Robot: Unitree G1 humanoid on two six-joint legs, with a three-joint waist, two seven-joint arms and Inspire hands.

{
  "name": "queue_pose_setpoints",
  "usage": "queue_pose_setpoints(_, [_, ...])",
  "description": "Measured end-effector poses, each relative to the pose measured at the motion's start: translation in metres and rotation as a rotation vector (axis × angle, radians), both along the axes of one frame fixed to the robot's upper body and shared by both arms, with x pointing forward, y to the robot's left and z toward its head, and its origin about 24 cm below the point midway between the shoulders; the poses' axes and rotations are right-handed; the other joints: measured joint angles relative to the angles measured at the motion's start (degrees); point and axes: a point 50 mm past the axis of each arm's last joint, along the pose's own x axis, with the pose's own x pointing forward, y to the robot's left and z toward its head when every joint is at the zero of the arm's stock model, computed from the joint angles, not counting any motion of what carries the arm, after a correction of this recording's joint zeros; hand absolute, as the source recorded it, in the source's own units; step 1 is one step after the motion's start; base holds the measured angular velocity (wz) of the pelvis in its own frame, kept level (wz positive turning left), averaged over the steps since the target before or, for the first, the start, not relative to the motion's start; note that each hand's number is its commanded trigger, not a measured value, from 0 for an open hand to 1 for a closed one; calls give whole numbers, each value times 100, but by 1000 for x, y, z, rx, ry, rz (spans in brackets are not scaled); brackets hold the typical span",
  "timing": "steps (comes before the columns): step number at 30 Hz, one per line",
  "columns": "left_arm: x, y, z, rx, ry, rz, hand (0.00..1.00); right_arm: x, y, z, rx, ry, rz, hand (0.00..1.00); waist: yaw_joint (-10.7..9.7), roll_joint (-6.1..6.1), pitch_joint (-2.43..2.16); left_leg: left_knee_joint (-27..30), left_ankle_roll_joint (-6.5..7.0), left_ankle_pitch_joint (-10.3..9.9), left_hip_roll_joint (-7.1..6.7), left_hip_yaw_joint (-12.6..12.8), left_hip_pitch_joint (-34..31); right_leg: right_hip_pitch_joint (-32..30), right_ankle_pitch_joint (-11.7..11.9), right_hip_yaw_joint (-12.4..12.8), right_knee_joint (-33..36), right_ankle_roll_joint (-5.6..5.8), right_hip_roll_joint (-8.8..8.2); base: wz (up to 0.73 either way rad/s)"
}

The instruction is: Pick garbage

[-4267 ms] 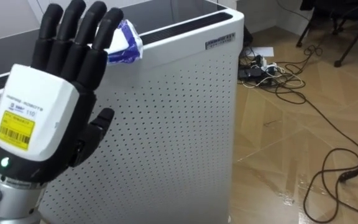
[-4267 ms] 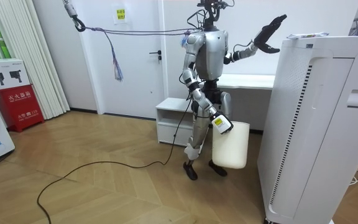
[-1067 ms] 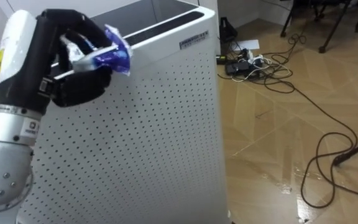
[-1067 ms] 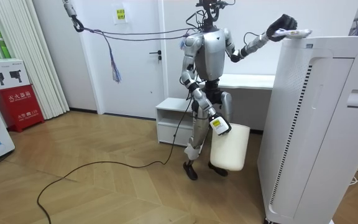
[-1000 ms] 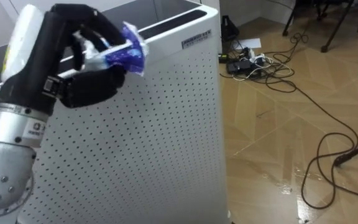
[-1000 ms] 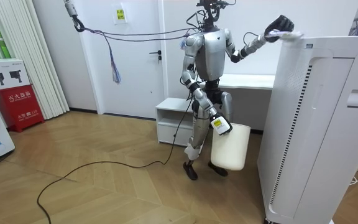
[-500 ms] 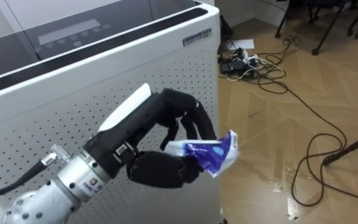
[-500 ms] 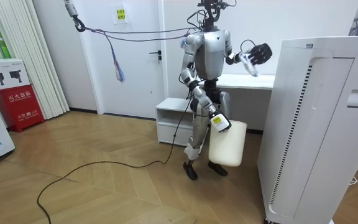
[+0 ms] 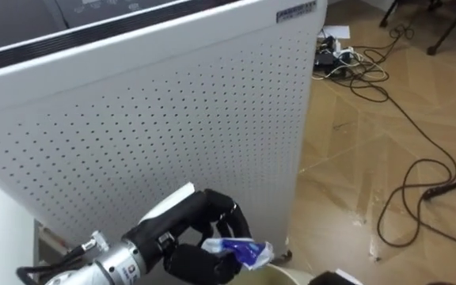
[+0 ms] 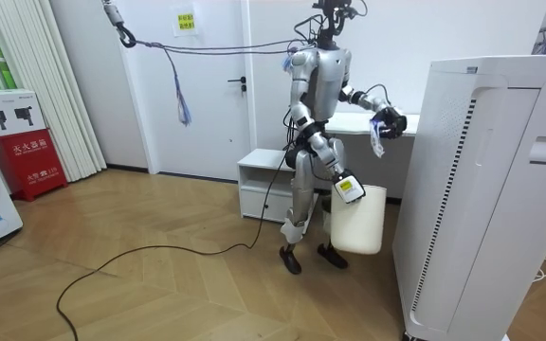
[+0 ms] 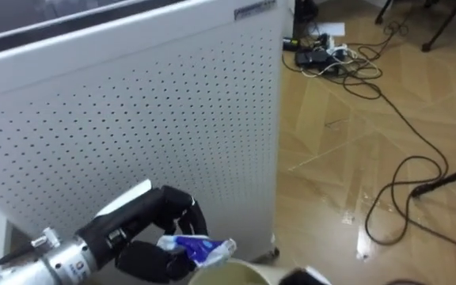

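Lowest in the left eye view, the left hand (image 9: 199, 237) has its black fingers and thumb curled around a crumpled blue-and-white wrapper (image 9: 240, 251), which sticks out past the fingertips. The wrapper hangs just above the pale rim of a bin (image 11: 228, 275) that shows at the bottom edge. In the room view the robot stands upright between a low white cabinet (image 10: 257, 182) and a tall white appliance (image 10: 486, 189). Its left forearm is held out toward the appliance at chest height, with the wrapper dangling below the hand. The right hand (image 10: 349, 188) sits at the top edge of the cream bin, which hangs beside the robot's thigh, clear of the floor; I cannot tell how its fingers lie there. Just behind the left hand rises the appliance's perforated side panel, with a dark slot along its top. Further off, long black cables loop over the wooden floor. A tangle of leads around a power strip (image 9: 337, 57) lies near the appliance's far corner.
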Motion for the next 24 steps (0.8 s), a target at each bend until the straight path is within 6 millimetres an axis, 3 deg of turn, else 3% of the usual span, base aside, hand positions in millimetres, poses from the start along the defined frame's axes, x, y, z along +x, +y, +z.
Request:
queue_pose_setpoints(11, [-3,-11,-46,42,162,14,100,20,2,5,8,-48,-53,100,36,-17,7,22,-33,42,3,-107,-422,-482,-18,-120,261,-49,-17,3])
queue_pose_setpoints(15, [1,-16,-57,64,176,5,100,21,5,6,23,-76,-77,100,8,26,42,240,-70,17,71,-82,-668,-666,-77,-106,449,-131,9,-3])
queue_pose_setpoints(17, [6,-18,-62,67,185,25,100,25,7,8,14,-93,-84,100,59,40,80,288,-107,37,117,-31,-885,-1055,-136,18,680,-191,14,-23])
queue_pose_setpoints(18, [7,-19,-64,67,188,31,71,27,6,9,11,-96,-86,100,74,44,84,287,-114,46,128,-4,-947,-1164,-147,57,746,-200,11,-26])
queue_pose_setpoints(19, [9,-21,-66,69,195,35,12,30,5,10,3,-98,-92,100,76,62,99,282,-125,98,142,21,-1058,-1317,-163,73,863,-223,-7,-13])
queue_pose_setpoints(20, [9,-23,-68,70,198,35,0,30,5,10,1,-98,-94,100,76,63,102,269,-129,129,142,34,-1102,-1379,-178,73,917,-236,-19,-4])
queue_pose_setpoints(24, [7,-29,-77,88,220,20,0,29,9,8,-9,-100,-82,100,49,43,122,185,-190,297,183,75,-1271,-1658,-238,76,1082,-311,-32,4])
